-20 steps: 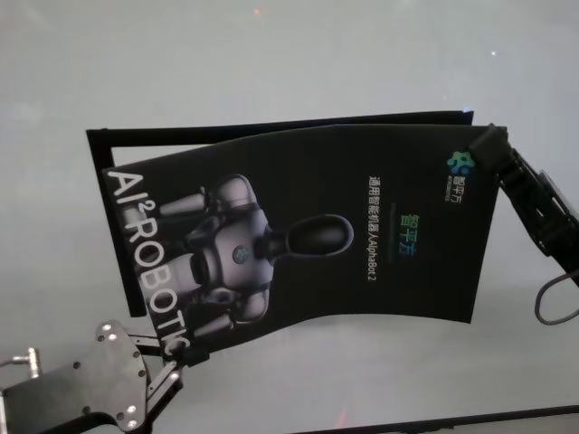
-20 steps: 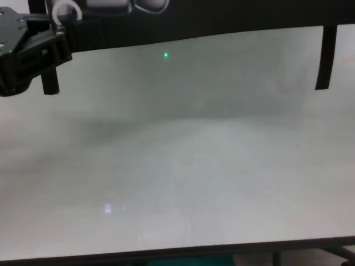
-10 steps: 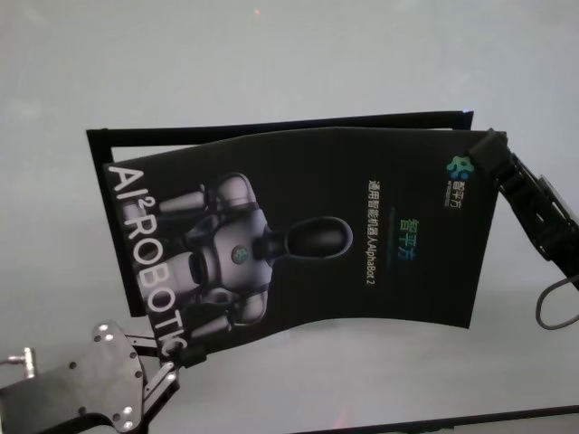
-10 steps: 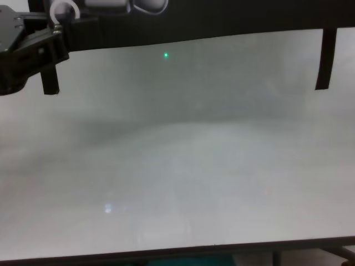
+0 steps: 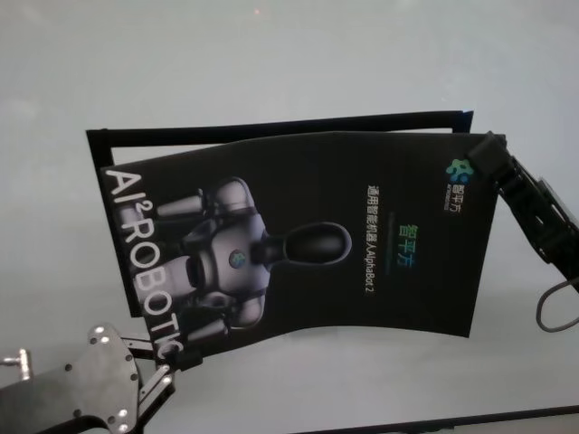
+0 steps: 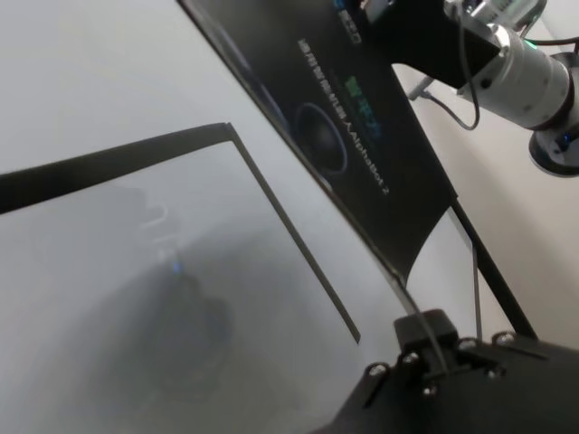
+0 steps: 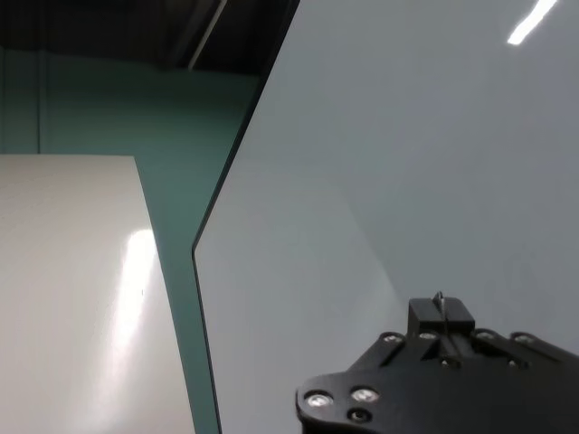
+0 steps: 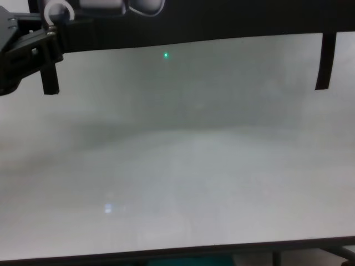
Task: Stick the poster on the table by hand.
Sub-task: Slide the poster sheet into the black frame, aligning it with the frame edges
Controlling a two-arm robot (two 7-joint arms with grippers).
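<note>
Pinching the near left corner of the poster (image 5: 298, 240), just past the last white letter of "AI²ROBOTIC", with the left hand (image 5: 176, 362), jaws closed thin on the sheet's edge. Seen from the left wrist as a small black clamp (image 6: 432, 336) closed over a paper-thin edge, with the sheet (image 6: 362, 136) running away from it, slanted above the table (image 6: 109, 298). Gripping the opposite far right corner, beside the small teal logo, with the right hand (image 5: 487, 155), jaws shut narrow on the edge; from the right wrist, only a sliver of edge visible between the black finger blocks (image 7: 441, 318), so that contact is probably there but hard to confirm. Stretched between those 2 corners, printed face up, silver-grey robot picture in the middle and the small line "AlphaBot 2" to its right. Bowed rather than flat, both long edges curving. Apparently lifted off the pale grey-white tabletop (image 5: 271, 63), with the black tape frame marked on it showing beyond the far and left edges. In the chest view, poster's lower edge (image 8: 222, 22) crossing the top of the picture above the bare table (image 8: 177, 166), left hand (image 8: 50, 52) at upper left.
</note>
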